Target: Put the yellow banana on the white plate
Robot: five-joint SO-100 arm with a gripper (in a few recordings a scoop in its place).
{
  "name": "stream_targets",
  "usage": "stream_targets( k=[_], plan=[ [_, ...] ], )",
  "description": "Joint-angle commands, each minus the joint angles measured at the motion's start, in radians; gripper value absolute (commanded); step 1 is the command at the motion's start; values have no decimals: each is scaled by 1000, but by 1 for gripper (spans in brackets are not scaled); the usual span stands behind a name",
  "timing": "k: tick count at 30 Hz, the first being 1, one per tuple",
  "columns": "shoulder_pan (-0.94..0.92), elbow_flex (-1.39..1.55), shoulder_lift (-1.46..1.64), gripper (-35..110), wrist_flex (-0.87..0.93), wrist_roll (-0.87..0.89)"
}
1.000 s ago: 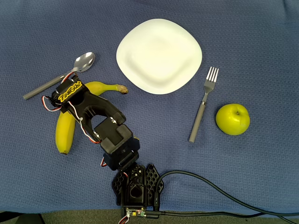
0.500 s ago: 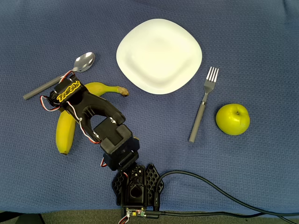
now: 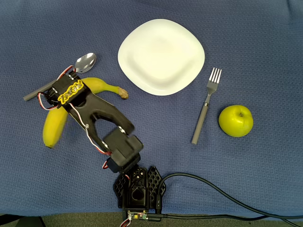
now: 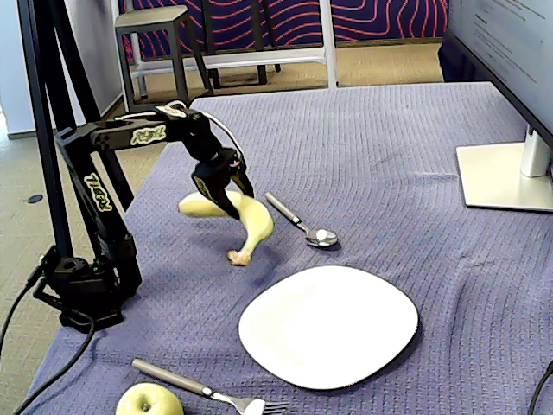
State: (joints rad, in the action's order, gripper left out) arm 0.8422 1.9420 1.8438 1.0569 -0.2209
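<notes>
- My black claw (image 4: 226,192) is closed on the long, curved yellow banana (image 3: 57,120), gripping it near the middle.
- In the fixed view the banana's stem end dips towards the blue woven tabletop (image 3: 265,56) while the other end sits higher; I cannot tell whether the stem touches the cloth.
- The rounded-square white plate (image 3: 161,56) lies bare, well apart from the banana.
- A metal spoon with a grey handle (image 3: 85,62) lies just beside my claw.
- Risk: the banana could pivot or slip from my grip, or its low stem could drag and catch on the cloth, or nudge the spoon.
- Yellow lettering marks my arm (image 3: 102,120); too small to read.
</notes>
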Motion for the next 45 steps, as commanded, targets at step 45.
stream_targets(
  k=[45],
  plan=[
    [-980, -859, -630, 0, 138, 221]
  ],
)
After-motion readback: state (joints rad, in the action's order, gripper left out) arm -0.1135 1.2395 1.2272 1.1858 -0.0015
